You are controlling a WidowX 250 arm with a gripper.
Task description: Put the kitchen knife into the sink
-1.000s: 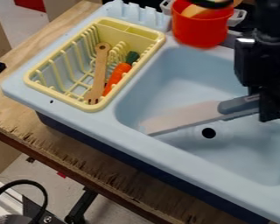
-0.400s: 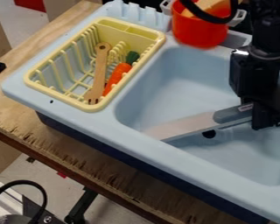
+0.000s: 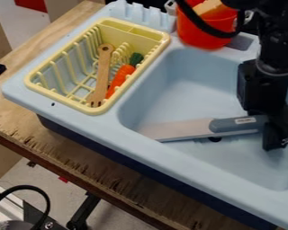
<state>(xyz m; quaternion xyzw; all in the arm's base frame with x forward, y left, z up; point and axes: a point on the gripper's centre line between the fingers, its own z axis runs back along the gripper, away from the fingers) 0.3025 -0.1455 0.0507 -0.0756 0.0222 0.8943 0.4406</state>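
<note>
The black gripper (image 3: 275, 132) hangs low over the right part of the light blue sink (image 3: 170, 76). It is shut on the grey handle end of the kitchen knife (image 3: 185, 128). From the gripper the knife points left, lying nearly level across the view, its pale blade toward the basin's near left wall. The knife covers most of the dark drain hole (image 3: 214, 139). Whether the blade touches the basin is hard to tell.
Left of the basin, a yellow dish rack (image 3: 92, 110) holds a wooden fork (image 3: 102, 74) and a toy carrot (image 3: 120, 77). A red pot (image 3: 205, 36) stands behind the basin, with a black cable hanging before it.
The gripper has come down toward the near side of the basin with the knife in it. The knife has turned to lie more level and now covers more of the drain.
</note>
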